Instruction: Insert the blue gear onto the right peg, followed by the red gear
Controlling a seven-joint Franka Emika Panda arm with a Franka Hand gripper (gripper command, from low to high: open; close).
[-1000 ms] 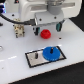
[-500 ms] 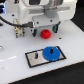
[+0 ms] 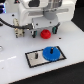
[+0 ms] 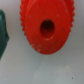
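Working down from the biggest thing I can see, the white counter (image 3: pixel 12 60) looks smooth and glossy, so anything nudged sideways on it would probably skate. On it lies the grey, black-bordered plate (image 3: pixel 34 57), flat and rigid. The blue gear (image 3: pixel 50 52) already sits at that plate's end toward the exterior view's right, apparently seated on the right peg, which I can see sticking up through it; it is a flat toothed disc of hard plastic.

That leaves the red gear (image 4: pixel 46 25), resting on the counter directly under the end effector (image 3: pixel 46 29), well apart from the plate. My wrist view looks almost straight down on it: chunky, round, fine teeth around the rim, a dark centre hole. I judge it light, stiff and not fragile. The toothed rim should give the pads some bite, so I would take it across the outside diameter, squarely, keeping the hole clear and the wheel level for the peg. A tilted grasp could jam it on the pin.

The fingers themselves are visible below the arm's white body, so I can tell that they stand apart.
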